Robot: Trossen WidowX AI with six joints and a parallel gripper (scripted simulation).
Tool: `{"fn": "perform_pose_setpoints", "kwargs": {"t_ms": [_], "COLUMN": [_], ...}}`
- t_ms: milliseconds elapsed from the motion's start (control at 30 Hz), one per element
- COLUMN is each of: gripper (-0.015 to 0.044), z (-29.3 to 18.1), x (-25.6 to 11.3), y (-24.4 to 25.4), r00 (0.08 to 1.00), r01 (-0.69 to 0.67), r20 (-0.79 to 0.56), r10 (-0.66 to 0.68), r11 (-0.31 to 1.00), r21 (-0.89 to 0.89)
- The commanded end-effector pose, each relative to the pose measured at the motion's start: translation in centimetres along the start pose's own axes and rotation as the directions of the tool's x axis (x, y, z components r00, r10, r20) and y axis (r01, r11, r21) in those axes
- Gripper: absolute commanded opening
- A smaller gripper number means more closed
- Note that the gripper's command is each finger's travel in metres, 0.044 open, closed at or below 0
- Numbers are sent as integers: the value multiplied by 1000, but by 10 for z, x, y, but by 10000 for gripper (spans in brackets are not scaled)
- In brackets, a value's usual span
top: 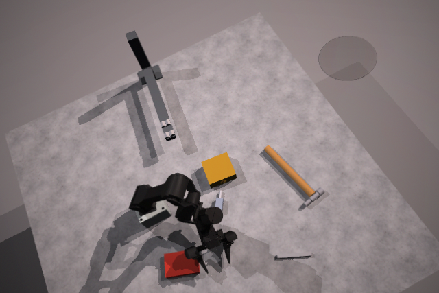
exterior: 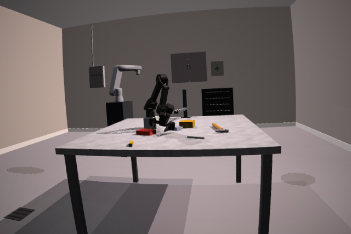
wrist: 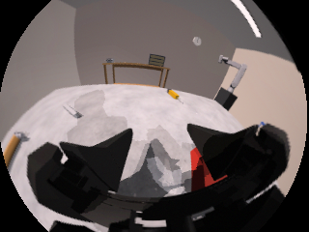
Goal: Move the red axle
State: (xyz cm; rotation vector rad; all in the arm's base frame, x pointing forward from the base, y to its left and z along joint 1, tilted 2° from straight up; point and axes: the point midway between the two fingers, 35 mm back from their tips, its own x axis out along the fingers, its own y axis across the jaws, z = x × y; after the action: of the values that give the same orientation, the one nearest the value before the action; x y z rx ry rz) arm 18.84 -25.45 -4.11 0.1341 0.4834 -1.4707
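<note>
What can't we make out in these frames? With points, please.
- Red axle: not identifiable in any view; the yellow block [top: 218,168] [exterior: 187,124] may be the beam, with only a small dark-red spot on its front in the exterior view.
- Red box [top: 175,265] [exterior: 145,131] [wrist: 199,169]: partly hidden by the gripper [top: 217,265] [exterior: 168,130] [wrist: 160,130] in top and wrist.
- V-blocks [top: 168,128]: too small in exterior to read the grooves.
- Hammer [top: 290,171] [exterior: 218,126] [wrist: 12,150]: cut off at wrist view's left edge.

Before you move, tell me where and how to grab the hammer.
Grip the orange handle mid-length, probably from above, pincer closing across it: it lies flat, long and slim, with the head crosswise at one end.
</note>
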Motion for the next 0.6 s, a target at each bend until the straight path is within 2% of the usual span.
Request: {"fn": "perform_pose_setpoints", "kwargs": {"t_ms": [0,33,567], "gripper": [426,440,440], "z": [1,2,33], "x": [0,-1,-13], "y": [0,-1,-8], "r00": [1000,1000,1000], "r01": [0,0,0], "r20": [0,0,0], "r10": [0,0,0], "r11": [1000,1000,1000], "r21": [0,0,0]}}
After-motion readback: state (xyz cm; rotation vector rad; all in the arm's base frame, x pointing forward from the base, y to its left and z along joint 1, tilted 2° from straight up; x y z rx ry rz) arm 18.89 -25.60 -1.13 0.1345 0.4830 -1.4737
